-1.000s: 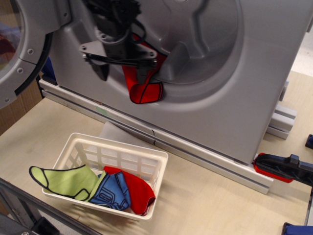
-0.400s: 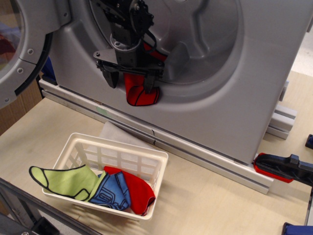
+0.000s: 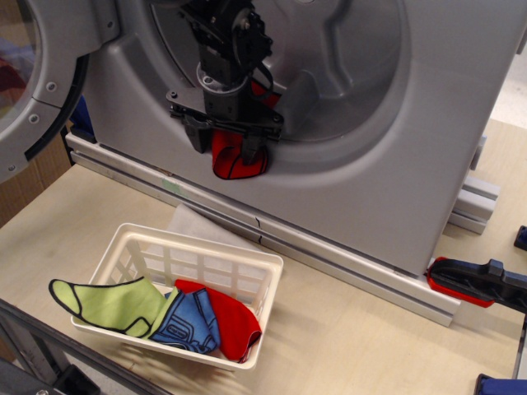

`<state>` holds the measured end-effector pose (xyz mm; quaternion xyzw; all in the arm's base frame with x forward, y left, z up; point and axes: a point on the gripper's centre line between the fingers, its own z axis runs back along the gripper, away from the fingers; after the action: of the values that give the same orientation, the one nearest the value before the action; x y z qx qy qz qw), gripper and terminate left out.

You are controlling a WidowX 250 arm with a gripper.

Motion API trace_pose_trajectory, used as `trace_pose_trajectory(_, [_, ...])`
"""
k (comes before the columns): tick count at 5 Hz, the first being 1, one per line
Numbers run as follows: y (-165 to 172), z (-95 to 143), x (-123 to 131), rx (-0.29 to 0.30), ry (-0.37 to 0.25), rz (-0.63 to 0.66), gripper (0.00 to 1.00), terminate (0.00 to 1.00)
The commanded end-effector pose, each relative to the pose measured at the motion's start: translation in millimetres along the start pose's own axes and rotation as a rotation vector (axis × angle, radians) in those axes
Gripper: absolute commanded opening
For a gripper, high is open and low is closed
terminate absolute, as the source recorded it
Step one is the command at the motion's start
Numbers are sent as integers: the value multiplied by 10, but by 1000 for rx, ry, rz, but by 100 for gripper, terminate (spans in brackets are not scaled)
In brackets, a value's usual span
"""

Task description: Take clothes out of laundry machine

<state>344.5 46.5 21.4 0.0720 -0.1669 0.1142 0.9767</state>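
Observation:
The silver-grey laundry machine (image 3: 412, 156) fills the back, its round door (image 3: 45, 99) swung open at the left. A red cloth (image 3: 240, 162) with black stitched edge hangs over the lower lip of the drum (image 3: 346, 90). My black gripper (image 3: 224, 151) reaches down at the drum mouth. Its fingers (image 3: 196, 138) are spread wide, one on each side of the red cloth's top. They are not closed on the cloth. A light green cloth (image 3: 111, 301), a blue cloth (image 3: 189, 322) and another red cloth (image 3: 236, 319) lie in the white basket (image 3: 206, 262).
The white slatted basket stands on the wooden table in front of the machine, with a pale sheet (image 3: 193, 222) behind it. A red and black clamp (image 3: 469, 281) lies at the right. The machine's aluminium base rail (image 3: 346, 267) runs across the table.
My gripper has moved right and down towards the red cloth at the drum's lip, fingers still spread. The red cloth looks more bunched up. The basket's contents have not moved.

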Motion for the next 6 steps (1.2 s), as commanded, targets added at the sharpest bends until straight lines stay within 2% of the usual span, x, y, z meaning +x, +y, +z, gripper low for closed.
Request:
trace_pose_trajectory(1, [30,147,162,32,-47,-12,0,0])
trace_pose_trajectory(2, [91,326,183,71,-31,-8,0,0])
trace_pose_trajectory(3, [127,581,81,126,-17,-2,0,0])
trace_pose_trajectory(4, [158,780,-176,137,15,27,0,0])
trace_pose_trajectory(5, [91,878,-480,103,137,49,0,0])
trace_pose_trajectory(6, [-76,861,-797,88,185,-23,0,0])
